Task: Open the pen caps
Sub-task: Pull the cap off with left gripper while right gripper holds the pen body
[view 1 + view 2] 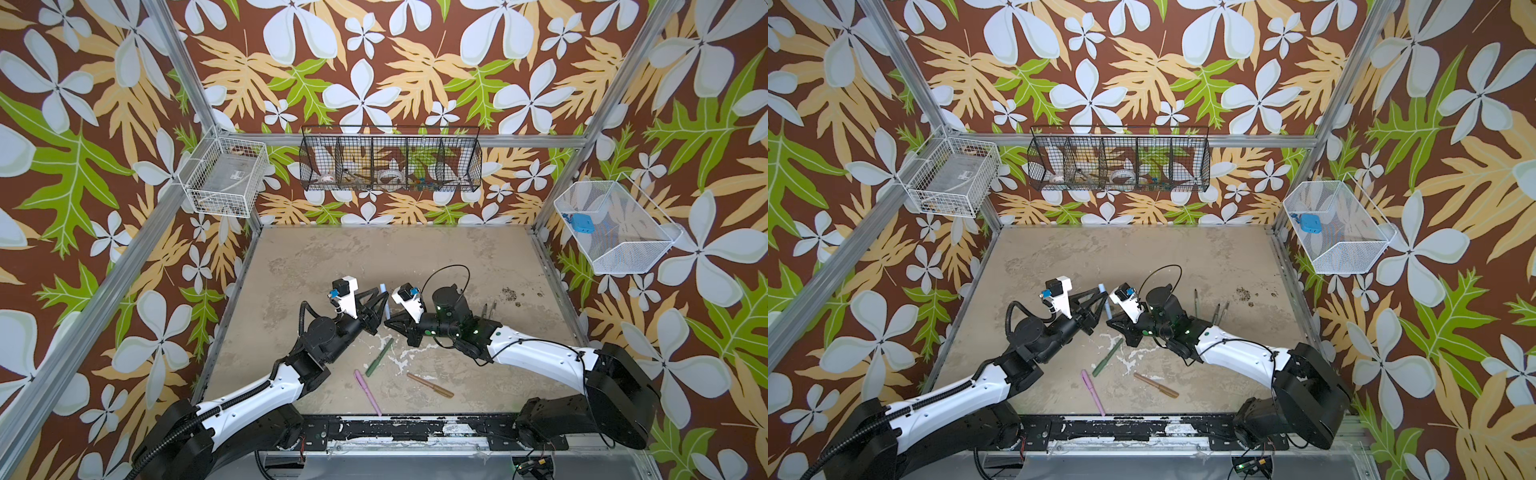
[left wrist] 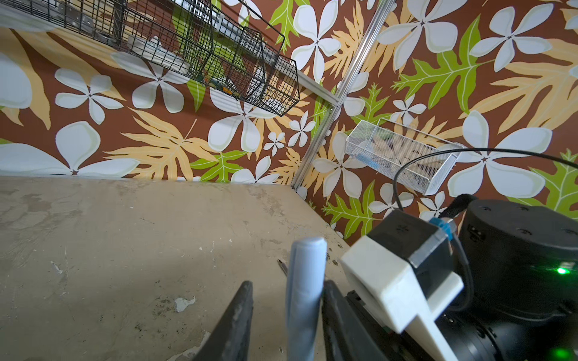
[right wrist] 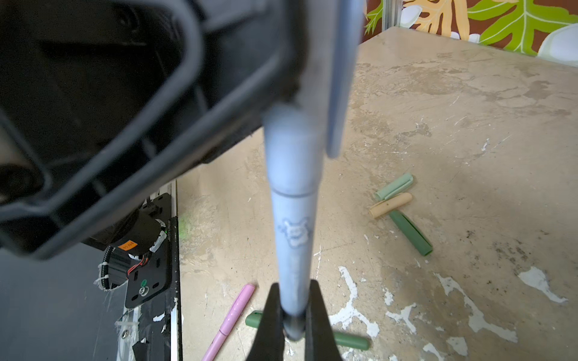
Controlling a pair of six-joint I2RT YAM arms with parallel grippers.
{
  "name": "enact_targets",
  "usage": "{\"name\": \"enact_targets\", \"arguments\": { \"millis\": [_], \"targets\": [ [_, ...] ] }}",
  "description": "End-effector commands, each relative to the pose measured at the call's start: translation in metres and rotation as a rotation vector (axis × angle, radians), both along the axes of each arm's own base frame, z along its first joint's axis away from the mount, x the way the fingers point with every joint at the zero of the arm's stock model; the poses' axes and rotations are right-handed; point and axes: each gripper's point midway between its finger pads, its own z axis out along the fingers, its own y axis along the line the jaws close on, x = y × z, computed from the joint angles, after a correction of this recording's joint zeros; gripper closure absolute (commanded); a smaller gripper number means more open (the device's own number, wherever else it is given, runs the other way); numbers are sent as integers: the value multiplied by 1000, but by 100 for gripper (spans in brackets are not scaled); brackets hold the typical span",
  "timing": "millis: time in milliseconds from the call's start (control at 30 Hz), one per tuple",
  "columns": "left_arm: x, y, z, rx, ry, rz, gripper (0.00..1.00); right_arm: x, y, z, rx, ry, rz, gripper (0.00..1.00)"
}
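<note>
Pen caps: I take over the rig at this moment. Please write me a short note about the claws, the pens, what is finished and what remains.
Left claw: open around the cap of the blue pen, not clamped.
Right claw: shut on that pen's lower end, holding it above the table.
Done: three loose caps lie together; three bare pens lie beside the right arm.
Left: the cap looks on; green pen, pink pen and brown pen lie near the front, apparently capped.
</note>
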Motion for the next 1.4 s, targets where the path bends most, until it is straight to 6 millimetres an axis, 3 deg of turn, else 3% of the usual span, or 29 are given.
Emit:
{"name": "enact_targets", "arguments": {
  "millis": [0,300,533,567,700,767,833,933,1167,1367],
  "targets": [
    [4,3,4,1,-12,26,63,1,2,-1,-21,-22,-3,100],
    [5,1,2,7,-1,22,75,0,7,-7,-79,-53,-24,100],
    [7,5,1,4,8,39,97,5,3,-9,-95,-66,-56,99],
    [7,5,3,1,5,39,100,5,3,-9,-96,-67,-60,96],
    [4,4,5,-8,-8,18,100,5,1,-4,-84,-79,-64,68],
    [1,1,7,-14,-21,-3,100,3,-1,1,-69,-91,-66,61],
    [-2,-3,8,-15,-32,-33,100,1,-5,12,-39,-110,-76,47],
    [-8,-11,8,-15,-49,-86,100,-4,-12,27,15,-137,-79,39],
    [-17,-36,6,-2,-56,-233,100,-1,-31,44,132,-114,-91,38],
    [-27,-48,7,-19,-75,-328,100,-5,-28,44,148,-91,-54,44]
  ]
}}
